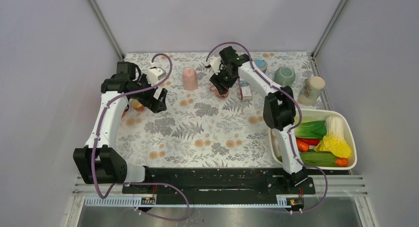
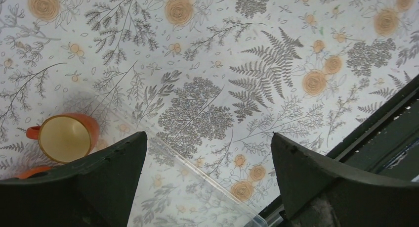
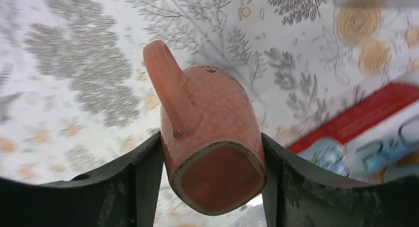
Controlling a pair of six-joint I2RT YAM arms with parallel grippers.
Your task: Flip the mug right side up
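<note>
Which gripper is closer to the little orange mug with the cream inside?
Left. The left gripper hangs open just beside the orange mug; the right gripper is well away to the right, shut on a speckled pink mug.

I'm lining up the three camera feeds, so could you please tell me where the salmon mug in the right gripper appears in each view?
Top external: salmon mug upper centre, under the right gripper.
Left wrist: not in it; the orange mug lower left is another.
Right wrist: salmon mug lower centre, clamped by the right gripper.
Shared landmark: the red-and-white carton just right of the mug, in the top and right wrist views.
</note>
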